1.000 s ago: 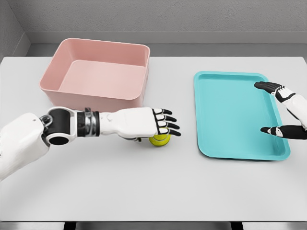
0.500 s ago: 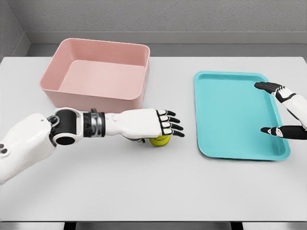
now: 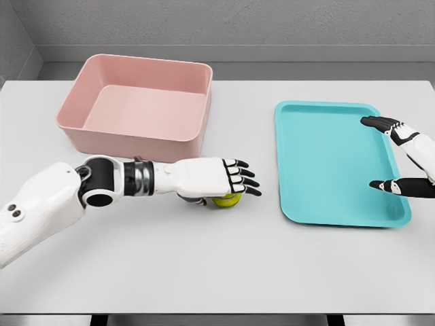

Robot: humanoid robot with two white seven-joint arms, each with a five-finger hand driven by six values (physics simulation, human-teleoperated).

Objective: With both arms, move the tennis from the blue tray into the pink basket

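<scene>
- White counter (image 3: 217, 272) under a grey back wall (image 3: 217, 24); its near half is bare.
- Pink basket (image 3: 139, 139) sits back left, blue tray (image 3: 326, 163) right, well apart.
- Tennis ball (image 3: 228, 200) lies on the counter between them, beneath the left hand (image 3: 211, 178), whose fingers stretch flat over it; whether it grips is unclear.
- Right hand (image 3: 397, 156) hovers spread over the tray's right rim, holding nothing.

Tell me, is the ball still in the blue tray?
Out. The ball sits on the table under the left hand, between the basket and the tray.
</scene>
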